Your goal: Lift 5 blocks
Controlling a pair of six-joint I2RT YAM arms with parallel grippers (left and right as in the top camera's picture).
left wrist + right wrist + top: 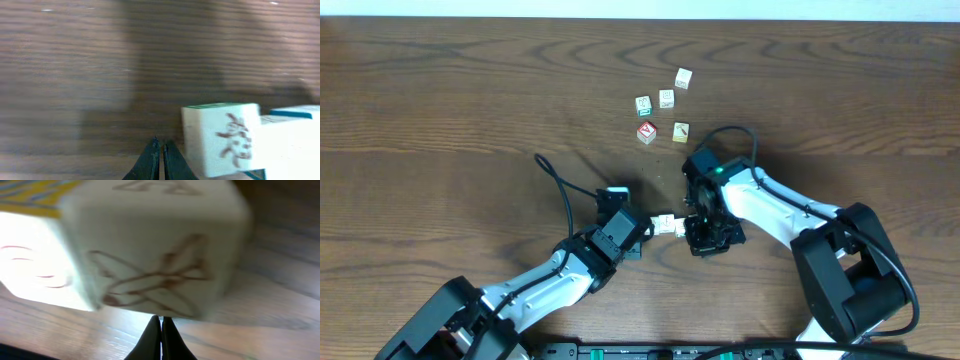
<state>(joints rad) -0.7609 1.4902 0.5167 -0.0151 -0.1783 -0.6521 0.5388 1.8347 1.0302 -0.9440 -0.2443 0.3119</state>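
Blocks [666,98], small cream cubes, lie in two groups on the brown wooden bench [440,90]. Two arms reach in from the near edge, the left arm [550,280] from the near left corner and the right arm [790,215] from the near right, and they meet about the middle of the bench.

The left pincer [648,224] has its fingers pressed together on nothing; in its wrist view the shut tips [160,157] point past a block [222,137] that sits just to their right. The right pincer [688,228] is also pressed together and empty, its tips [161,335] just short of a block [150,245] marked with brown lines.

Between the two pincers lie three blocks side by side, touching [663,222] [677,228]. The other three are spread toward the far edge, right of middle [683,77] [643,104]. Just nearer than these stand a red-faced cube [646,131] and a tan cube [681,131].
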